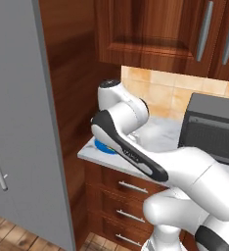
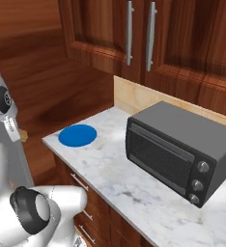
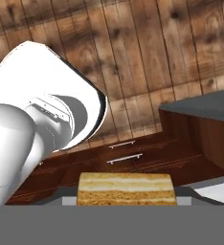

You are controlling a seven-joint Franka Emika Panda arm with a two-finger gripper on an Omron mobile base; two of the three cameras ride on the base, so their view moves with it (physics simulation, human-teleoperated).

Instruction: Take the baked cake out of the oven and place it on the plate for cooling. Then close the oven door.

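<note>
A layered tan and cream cake (image 3: pixel 125 189) sits between the fingertips of my gripper (image 3: pixel 125 195), which is shut on it. From the right base, a small tan corner of the cake (image 2: pixel 22 134) pokes out beside my hand, left of the counter's end. The round blue plate (image 2: pixel 77 135) lies bare on the marble counter near its left end. From the left base only a sliver of the plate (image 1: pixel 103 146) peeks out from behind my arm. The oven and the oven door are in view.
A grey countertop toaster oven (image 2: pixel 177 149) with three dark knobs stands on the marble counter (image 2: pixel 134 193), right of the plate. A tall grey panel (image 1: pixel 23 122) with bar handles rises at the left. Wooden drawers (image 1: pixel 126 196) sit below, wall cupboards above.
</note>
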